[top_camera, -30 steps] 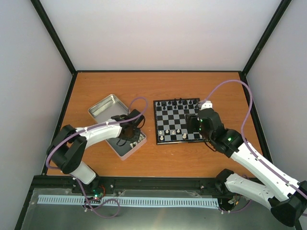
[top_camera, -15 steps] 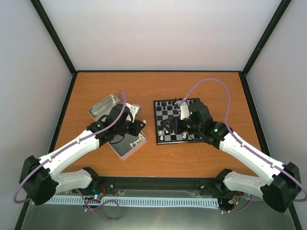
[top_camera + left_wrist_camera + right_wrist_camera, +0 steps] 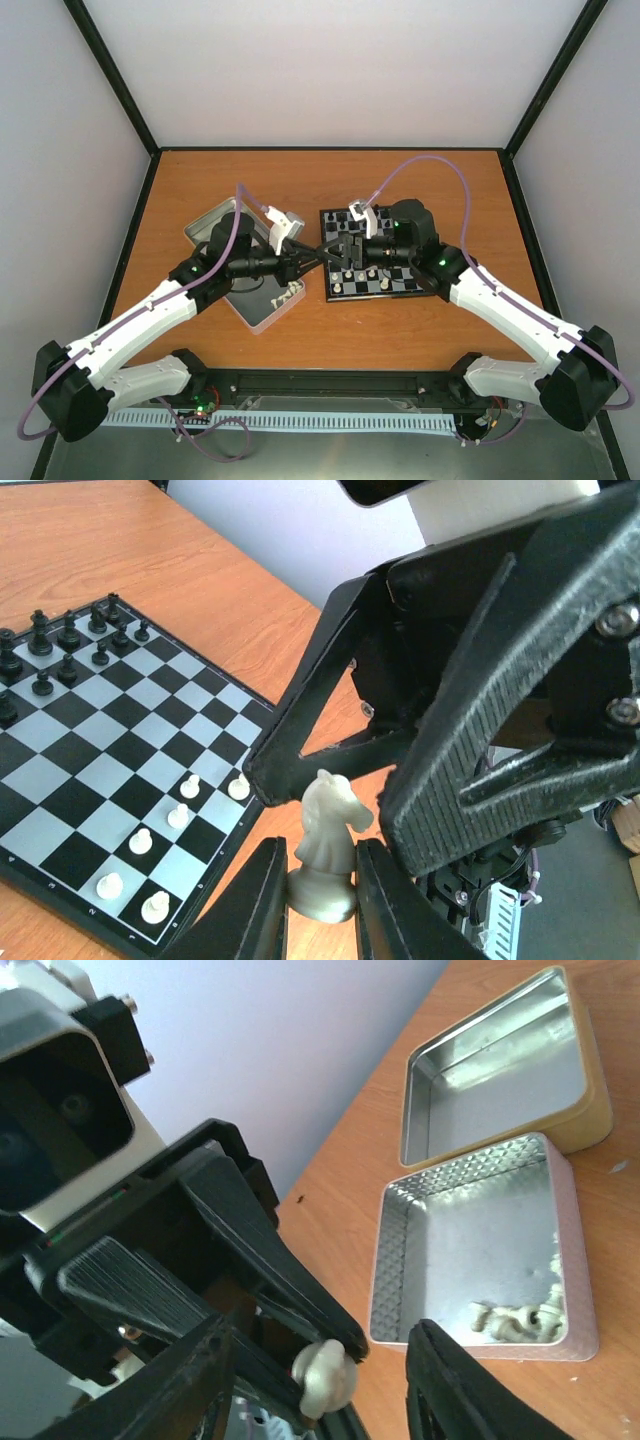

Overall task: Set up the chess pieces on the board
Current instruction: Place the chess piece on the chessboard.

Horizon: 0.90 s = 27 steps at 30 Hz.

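Note:
My left gripper (image 3: 314, 255) is shut on a cream knight (image 3: 328, 840), held upright in the air over the gap between the tin and the board (image 3: 335, 232). My right gripper (image 3: 338, 250) faces it, open, its two fingers (image 3: 480, 730) standing either side of the knight's head without touching. In the right wrist view the knight (image 3: 325, 1375) sits between that gripper's spread jaws (image 3: 320, 1360). The board (image 3: 90, 760) carries several white pawns (image 3: 142, 840) at its near side.
Black pieces (image 3: 70, 640) stand along the board's far rows. An open tin base (image 3: 480, 1250) left of the board holds several cream pieces (image 3: 515, 1317). Its lid (image 3: 500, 1070) lies beside it, further left. Black frame rails edge the table.
My left gripper rose out of the tin and swung right with the knight. My right gripper left the board's right side, swung left across the board and now meets it.

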Motion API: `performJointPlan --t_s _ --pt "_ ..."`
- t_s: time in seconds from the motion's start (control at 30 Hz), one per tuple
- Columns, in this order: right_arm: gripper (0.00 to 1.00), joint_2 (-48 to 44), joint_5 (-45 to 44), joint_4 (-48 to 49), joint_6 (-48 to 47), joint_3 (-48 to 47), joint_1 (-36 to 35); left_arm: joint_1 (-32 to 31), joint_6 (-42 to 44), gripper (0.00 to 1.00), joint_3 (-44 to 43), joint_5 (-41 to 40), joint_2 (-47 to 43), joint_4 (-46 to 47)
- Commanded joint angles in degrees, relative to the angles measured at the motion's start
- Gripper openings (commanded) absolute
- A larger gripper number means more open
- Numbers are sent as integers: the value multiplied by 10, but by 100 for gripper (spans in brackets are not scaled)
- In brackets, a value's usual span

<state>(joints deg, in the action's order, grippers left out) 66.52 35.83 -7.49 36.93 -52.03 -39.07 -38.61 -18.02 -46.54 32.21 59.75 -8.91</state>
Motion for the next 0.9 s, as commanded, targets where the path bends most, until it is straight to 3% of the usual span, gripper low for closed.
performJointPlan --t_s 0.0,0.33,0.5,0.6,0.73,0.87 --pt "43 2 28 2 11 -21 2 2 32 7 -17 25 5 21" --pt "21 16 23 -16 37 -13 2 2 39 8 -19 18 2 18" --pt "6 17 -13 -26 41 -12 2 2 36 13 -18 13 6 17" --pt "3 15 -54 -38 39 -12 2 2 33 22 -18 6 10 13" --pt "3 11 -119 -62 20 -11 2 2 29 46 -14 -22 6 3" --pt "3 -3 -230 -116 -24 1 2 2 13 63 -7 -107 -2 -15"
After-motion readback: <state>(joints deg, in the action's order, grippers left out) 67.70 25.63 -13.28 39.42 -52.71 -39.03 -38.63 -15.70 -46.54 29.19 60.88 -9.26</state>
